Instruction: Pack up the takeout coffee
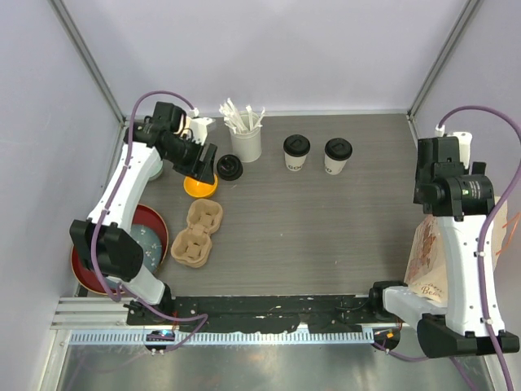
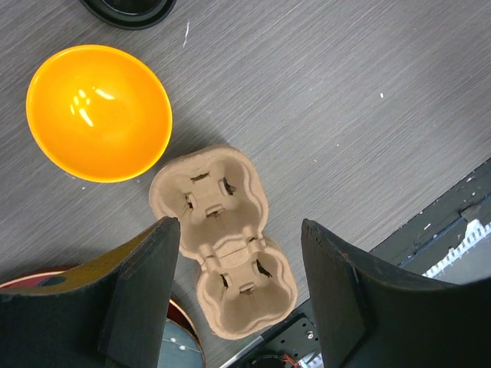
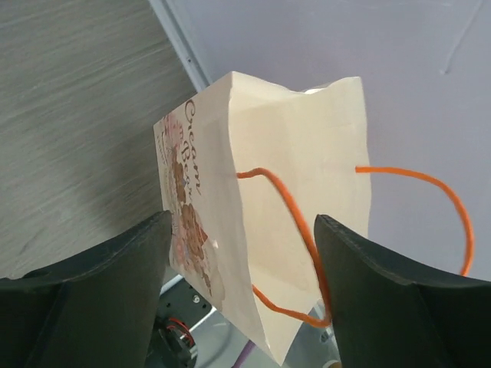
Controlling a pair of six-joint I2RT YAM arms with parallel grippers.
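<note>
The takeout coffee is two white paper cups with black lids, one [image 1: 296, 152] left of the other [image 1: 338, 155], standing at the back of the table. A brown two-cup pulp carrier [image 1: 197, 233] lies empty at the front left. My left gripper [image 1: 205, 165] hangs open above it, and in the left wrist view the carrier [image 2: 222, 238] shows between the spread fingers of the gripper [image 2: 239, 224], well below them. My right gripper [image 3: 242, 221] is open above a cream paper bag [image 3: 268, 222] with orange handles; nothing is held. From above, the bag [image 1: 425, 261] stands at the right edge.
An orange bowl [image 1: 201, 186] and a loose black lid [image 1: 229, 168] sit under the left arm. A white cup of stirrers [image 1: 245, 142] stands at the back. A red plate [image 1: 156, 221] holding a grey-blue bowl is at the front left.
</note>
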